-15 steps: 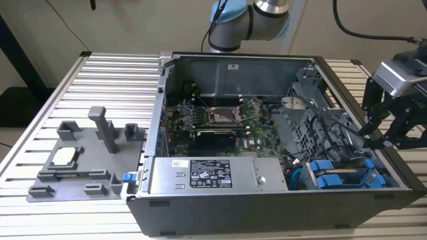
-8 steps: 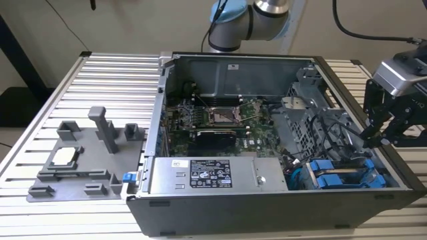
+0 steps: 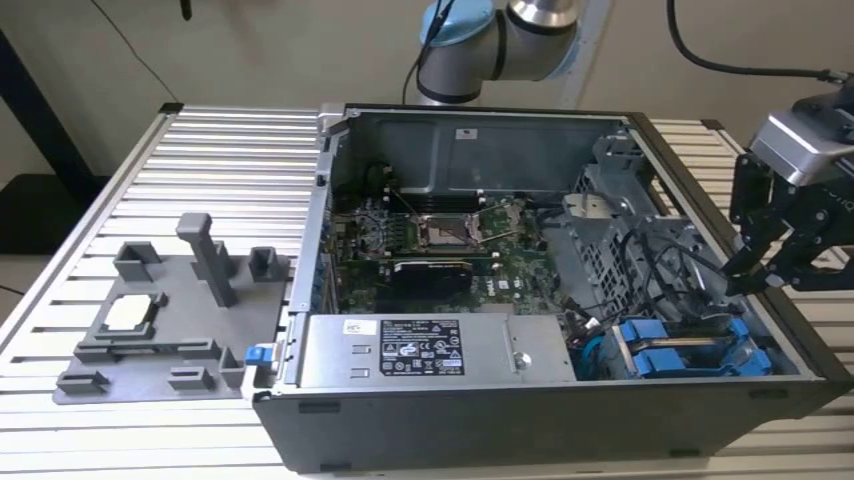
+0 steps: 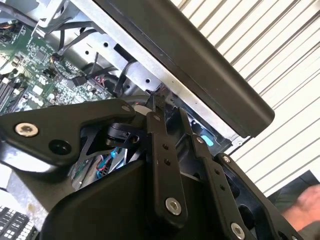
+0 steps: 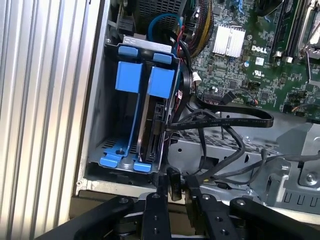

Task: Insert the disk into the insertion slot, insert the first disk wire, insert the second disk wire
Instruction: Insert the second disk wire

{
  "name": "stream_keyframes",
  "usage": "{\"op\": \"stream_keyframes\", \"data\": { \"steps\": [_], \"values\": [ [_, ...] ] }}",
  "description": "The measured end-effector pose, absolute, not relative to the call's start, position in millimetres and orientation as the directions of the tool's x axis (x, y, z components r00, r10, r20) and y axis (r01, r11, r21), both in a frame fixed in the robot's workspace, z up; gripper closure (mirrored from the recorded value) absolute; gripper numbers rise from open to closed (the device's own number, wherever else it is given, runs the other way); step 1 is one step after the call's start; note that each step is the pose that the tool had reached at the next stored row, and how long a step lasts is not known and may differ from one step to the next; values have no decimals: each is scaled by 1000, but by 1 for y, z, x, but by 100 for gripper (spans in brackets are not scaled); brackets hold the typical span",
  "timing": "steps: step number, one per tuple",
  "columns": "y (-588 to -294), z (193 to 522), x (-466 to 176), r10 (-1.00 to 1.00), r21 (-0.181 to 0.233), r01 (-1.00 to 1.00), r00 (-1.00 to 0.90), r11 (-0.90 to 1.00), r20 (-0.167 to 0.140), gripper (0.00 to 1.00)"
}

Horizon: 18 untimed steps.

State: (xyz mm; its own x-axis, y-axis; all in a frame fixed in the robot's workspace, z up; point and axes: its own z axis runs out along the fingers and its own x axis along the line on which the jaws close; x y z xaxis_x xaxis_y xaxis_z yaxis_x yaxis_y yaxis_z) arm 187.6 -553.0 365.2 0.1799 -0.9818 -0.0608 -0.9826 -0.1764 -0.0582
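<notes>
1. Blue plastic marks the disk (image 5: 161, 82). It stands seated in the slot (image 5: 100, 115), edge-on beside a second carrier (image 5: 127, 75), at four o'clock in the exterior view of the open case (image 3: 534, 420). The insertion step looks done.
2. The disk's dark connector edge faces out of the cage toward the gripper (image 5: 175, 189), apparently so cabling can reach it without moving the drive.
3. In the first wrist view, the gripper's fingers are pressed close on a small black plug (image 5: 172, 180). The pinch is narrow, probably because the plug is slim. The plug sits near the disk's connector edge but apart from it.
4. In the exterior view, the gripper (image 3: 754, 278) hangs at three o'clock over the case's rim and leans inward. That stance probably keeps the arm off the sheet metal while it faces the cage.
5. Black wires (image 5: 225, 120) loop slack between the board (image 5: 240, 65) and the cage. It cannot be told whether any is already seated in the disk.
6. A grey fixture (image 3: 147, 320) lies at nine o'clock on the slatted table (image 3: 227, 150), well apart from the work.
</notes>
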Motion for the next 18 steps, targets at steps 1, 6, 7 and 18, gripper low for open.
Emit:
{"op": "stream_keyframes", "data": {
  "steps": [1,6,7,18],
  "values": [
    [-553,365,188,-982,-58,-983,180,-177,-59,71],
    [-553,364,187,-982,-56,-983,180,-177,-50,71],
    [-552,364,187,-983,-55,-983,180,-177,-49,71],
    [-562,364,186,-983,-55,-984,174,-171,-50,81]
  ]
}}
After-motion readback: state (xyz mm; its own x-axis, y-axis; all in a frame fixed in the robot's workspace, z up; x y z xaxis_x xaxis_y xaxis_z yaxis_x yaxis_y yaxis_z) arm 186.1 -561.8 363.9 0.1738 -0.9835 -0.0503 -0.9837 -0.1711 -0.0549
